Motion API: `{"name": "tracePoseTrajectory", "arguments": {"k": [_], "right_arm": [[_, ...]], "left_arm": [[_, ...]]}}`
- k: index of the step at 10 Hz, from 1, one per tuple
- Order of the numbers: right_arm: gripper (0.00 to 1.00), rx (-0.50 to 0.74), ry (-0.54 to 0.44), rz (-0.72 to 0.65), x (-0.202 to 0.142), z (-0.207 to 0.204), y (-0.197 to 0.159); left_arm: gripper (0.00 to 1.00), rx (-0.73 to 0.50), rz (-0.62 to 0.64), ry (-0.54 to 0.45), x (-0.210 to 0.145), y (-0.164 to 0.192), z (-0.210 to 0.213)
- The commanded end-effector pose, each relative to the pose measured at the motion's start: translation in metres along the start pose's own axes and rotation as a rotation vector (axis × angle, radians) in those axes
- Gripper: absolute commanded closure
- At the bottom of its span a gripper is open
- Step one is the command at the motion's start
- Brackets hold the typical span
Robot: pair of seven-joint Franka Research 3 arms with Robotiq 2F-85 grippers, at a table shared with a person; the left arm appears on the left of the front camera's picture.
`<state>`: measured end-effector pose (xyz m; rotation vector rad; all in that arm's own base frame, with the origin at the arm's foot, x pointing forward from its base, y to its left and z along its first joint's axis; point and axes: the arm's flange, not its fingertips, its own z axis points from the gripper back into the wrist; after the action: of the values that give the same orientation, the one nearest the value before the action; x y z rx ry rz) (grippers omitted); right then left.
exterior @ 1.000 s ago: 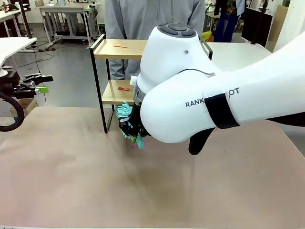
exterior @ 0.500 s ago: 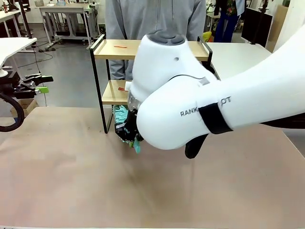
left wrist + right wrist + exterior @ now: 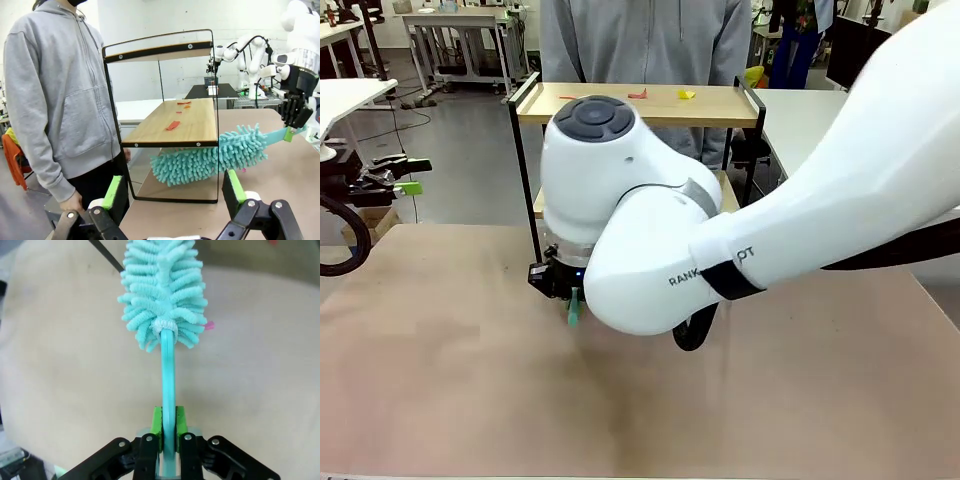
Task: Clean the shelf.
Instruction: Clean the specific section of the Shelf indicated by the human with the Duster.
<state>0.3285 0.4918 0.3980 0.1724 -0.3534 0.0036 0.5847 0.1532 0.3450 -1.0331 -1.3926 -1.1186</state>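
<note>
The shelf point(image 3: 720, 104), two light wooden boards in a black frame, stands at the table's far edge. Red and yellow scraps point(image 3: 638, 95) lie on its top board, and red scraps point(image 3: 174, 125) lie on the lower board point(image 3: 200, 125). My right gripper point(image 3: 168, 427) is shut on the handle of a teal fluffy duster point(image 3: 162, 290). In the left wrist view the duster head point(image 3: 210, 155) lies level just under the lower board, between the shelf's legs. My right gripper point(image 3: 572, 300) hangs low at the shelf's left front leg. My left gripper point(image 3: 172, 192) stands open, aimed at the shelf's end.
A person in a grey hoodie point(image 3: 640, 40) stands right behind the shelf, one hand point(image 3: 72, 202) hanging down. A pink scrap point(image 3: 210, 326) lies on the brown table point(image 3: 470, 380) by the duster head. My left gripper point(image 3: 410, 176) sits off the table's left side.
My right arm has swung left and lower with the duster. The arm now covers less of the shelf's top board. The left arm has not moved.
</note>
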Motion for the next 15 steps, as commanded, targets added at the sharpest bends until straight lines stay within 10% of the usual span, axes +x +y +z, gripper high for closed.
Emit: {"name": "tracePoseTrajectory", "arguments": {"k": [1,15], "right_arm": [[0.87,-0.004,-0.083,-0.031,0.000,-0.020,0.027],[0.87,-0.003,-0.011,-0.049,-0.005,-0.069,0.027]], "left_arm": [[0.00,0.003,-0.012,0.002,0.003,-0.001,-0.001],[0.00,0.003,-0.012,0.002,0.003,-0.001,-0.001]]}}
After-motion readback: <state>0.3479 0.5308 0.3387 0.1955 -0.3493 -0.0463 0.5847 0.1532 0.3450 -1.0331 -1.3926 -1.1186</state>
